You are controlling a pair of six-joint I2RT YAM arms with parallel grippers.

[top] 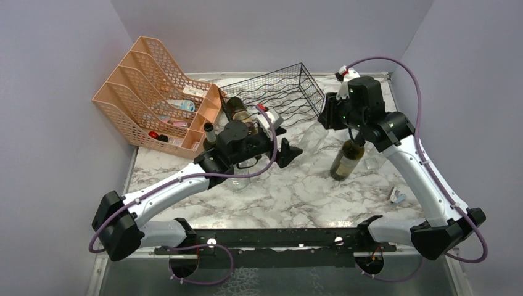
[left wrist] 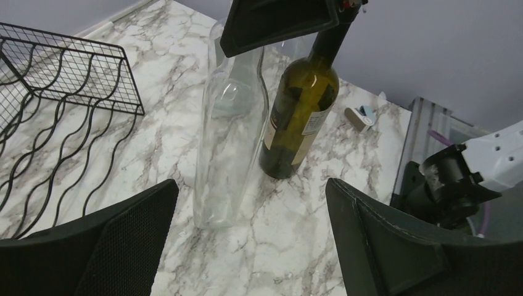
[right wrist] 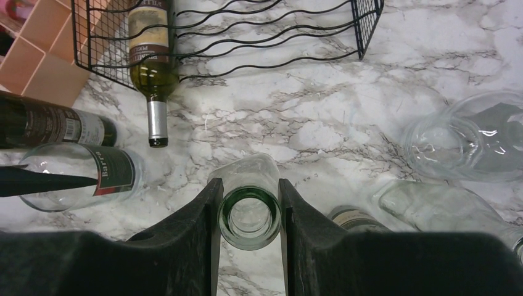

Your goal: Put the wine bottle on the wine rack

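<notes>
Table (top: 296, 191): marbled top, with the arm bases at its near edge.
Wine bottle (top: 345, 159): dark green, upright, on the right side of the table, well apart from the rack; its base touches the marble.
Clear bottle (left wrist: 228, 135): empty, held just beside the wine bottle.
Right gripper (right wrist: 250, 191): fingers clamped on the clear bottle's neck, just below the open mouth.
Left gripper (left wrist: 248, 191): jaws spread wide, holding nothing, facing the two bottles.
Wine rack (top: 284, 89): black wire, at the far centre; a labelled bottle (right wrist: 151, 37) lies in its left end, neck poking out.
Peach organizer (top: 154, 92): far left, just beside the rack.
</notes>
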